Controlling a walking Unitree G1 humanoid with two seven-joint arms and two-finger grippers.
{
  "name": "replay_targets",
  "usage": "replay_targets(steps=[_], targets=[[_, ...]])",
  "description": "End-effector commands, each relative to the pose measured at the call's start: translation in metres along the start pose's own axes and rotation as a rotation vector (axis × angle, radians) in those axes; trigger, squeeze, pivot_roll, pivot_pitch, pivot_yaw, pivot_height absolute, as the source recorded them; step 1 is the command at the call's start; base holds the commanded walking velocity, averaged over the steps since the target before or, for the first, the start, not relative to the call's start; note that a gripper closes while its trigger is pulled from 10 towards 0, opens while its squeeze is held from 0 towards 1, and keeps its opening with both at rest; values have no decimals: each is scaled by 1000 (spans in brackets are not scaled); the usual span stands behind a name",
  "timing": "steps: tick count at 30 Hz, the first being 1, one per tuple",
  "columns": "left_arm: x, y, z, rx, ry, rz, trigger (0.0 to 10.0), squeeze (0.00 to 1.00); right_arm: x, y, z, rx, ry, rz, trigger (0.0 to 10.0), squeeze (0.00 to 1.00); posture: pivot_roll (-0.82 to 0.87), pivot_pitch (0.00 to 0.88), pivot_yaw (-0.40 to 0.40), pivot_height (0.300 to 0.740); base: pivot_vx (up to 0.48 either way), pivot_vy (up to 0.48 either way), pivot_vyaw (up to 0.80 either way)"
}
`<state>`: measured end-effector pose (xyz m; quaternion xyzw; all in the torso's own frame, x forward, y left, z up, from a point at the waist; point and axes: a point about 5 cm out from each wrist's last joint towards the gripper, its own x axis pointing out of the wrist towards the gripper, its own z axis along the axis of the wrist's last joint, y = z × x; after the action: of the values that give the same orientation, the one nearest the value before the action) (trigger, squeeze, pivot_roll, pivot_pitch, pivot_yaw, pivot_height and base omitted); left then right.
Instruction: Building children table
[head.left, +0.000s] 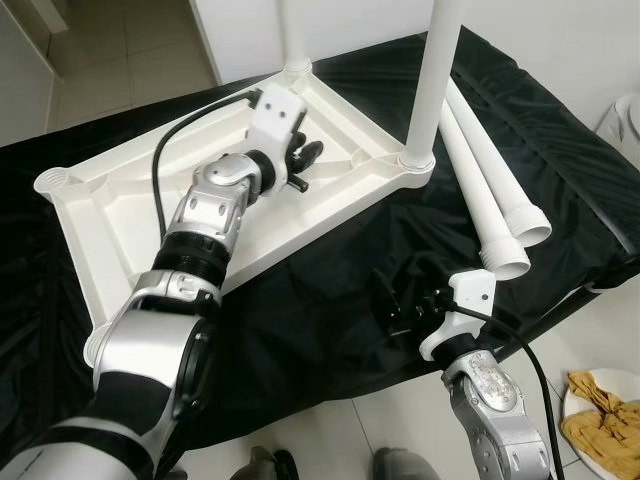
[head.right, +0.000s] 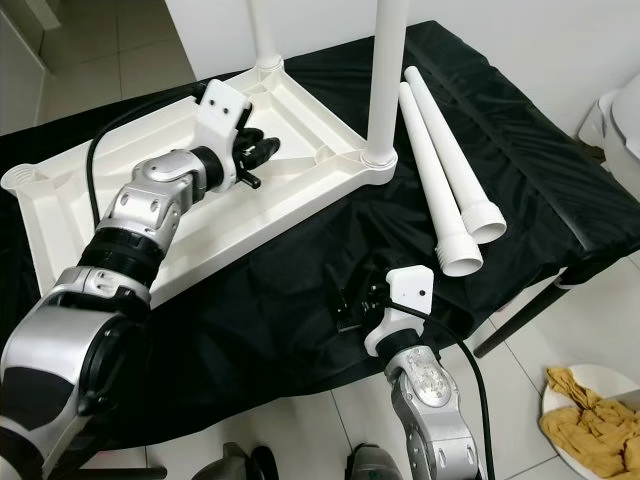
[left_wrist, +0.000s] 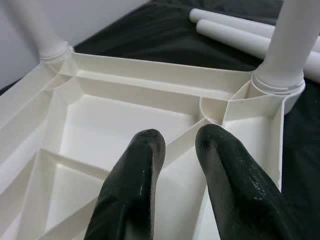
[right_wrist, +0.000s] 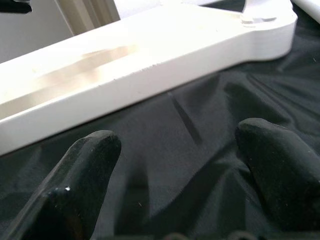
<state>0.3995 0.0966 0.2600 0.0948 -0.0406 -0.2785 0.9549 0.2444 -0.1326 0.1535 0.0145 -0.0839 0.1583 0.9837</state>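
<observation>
A white plastic tabletop (head.left: 120, 230) lies upside down on a black cloth (head.left: 330, 330). One white leg (head.left: 296, 35) stands in its far corner socket and another (head.left: 432, 80) in the right corner socket. Two loose legs (head.left: 490, 190) lie side by side on the cloth to the right. My left gripper (head.left: 308, 160) hovers over the ribbed underside (left_wrist: 125, 120), its fingers (left_wrist: 135, 180) a narrow gap apart and holding nothing. My right gripper (head.left: 395, 300) sits low over the cloth near the front edge, open wide and empty, facing the tabletop's side wall (right_wrist: 150, 55).
The cloth-covered surface ends close in front of my right gripper, with tiled floor below. A white plate with a yellow rag (head.left: 605, 410) lies on the floor at the lower right. A dark support leg (head.left: 555, 315) slants under the right end.
</observation>
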Motion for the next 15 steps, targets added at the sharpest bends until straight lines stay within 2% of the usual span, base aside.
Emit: replay_targets(steps=[1, 2, 3, 4, 5, 7, 8, 11, 15], targets=[[-6, 10, 1, -3, -2, 92, 10000, 0, 1, 3, -3, 7, 5, 19, 10000, 0, -125, 122, 105, 740, 0, 0, 0], [-10, 19, 4, -27, -19, 171, 10000, 0, 3, 3, -3, 7, 3, 26, 10000, 0, -112, 115, 96, 740, 0, 0, 0], [-10, 19, 4, -27, -19, 171, 10000, 0, 3, 3, -3, 7, 3, 26, 10000, 0, -112, 115, 96, 740, 0, 0, 0], [-16, 25, 4, -48, -10, 231, 10000, 0, 5, 3, -4, 5, 1, 35, 10000, 0, -110, 113, 94, 740, 0, 0, 0], [-16, 25, 4, -48, -10, 231, 10000, 0, 5, 3, -4, 5, 1, 35, 10000, 0, -110, 113, 94, 740, 0, 0, 0], [-26, 31, 1, -8, 43, 321, 10000, 0, 10, 3, -4, 5, -5, 48, 10000, 0, -97, 105, 85, 740, 0, 0, 0], [-26, 31, 1, -8, 43, 321, 10000, 0, 10, 3, -4, 5, -5, 48, 10000, 0, -97, 105, 85, 740, 0, 0, 0], [-42, 32, -14, -20, 126, 321, 10000, 0, 17, 1, -3, -1, -15, 60, 10000, 0, -81, 97, 81, 740, 0, 0, 0], [-46, 30, -15, -23, 136, 309, 10000, 0, 18, 1, -3, -2, -17, 61, 10000, 0, -81, 97, 81, 740, 0, 0, 0]])
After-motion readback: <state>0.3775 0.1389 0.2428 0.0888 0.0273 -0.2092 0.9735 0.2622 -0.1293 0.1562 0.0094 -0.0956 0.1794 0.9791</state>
